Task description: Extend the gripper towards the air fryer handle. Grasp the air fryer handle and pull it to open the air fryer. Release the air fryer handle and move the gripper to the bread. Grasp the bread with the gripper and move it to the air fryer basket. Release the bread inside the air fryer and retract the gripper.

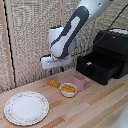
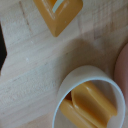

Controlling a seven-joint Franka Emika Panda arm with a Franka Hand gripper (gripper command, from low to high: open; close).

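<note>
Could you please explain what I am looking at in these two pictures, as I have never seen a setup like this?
The exterior view shows a white robot arm over a wooden table. Its gripper hangs above a small orange piece of bread; it is open, and nothing seems held. Nearby are a white bowl of yellow food, a pink mug, a plate and a black air fryer with its basket pulled out. The other picture comes from a wrist camera looking down.

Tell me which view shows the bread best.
The wrist view: the bread is seen close up at the top, though cut off at the edge. The exterior view shows it whole but tiny, on the table beside the bowl.
</note>
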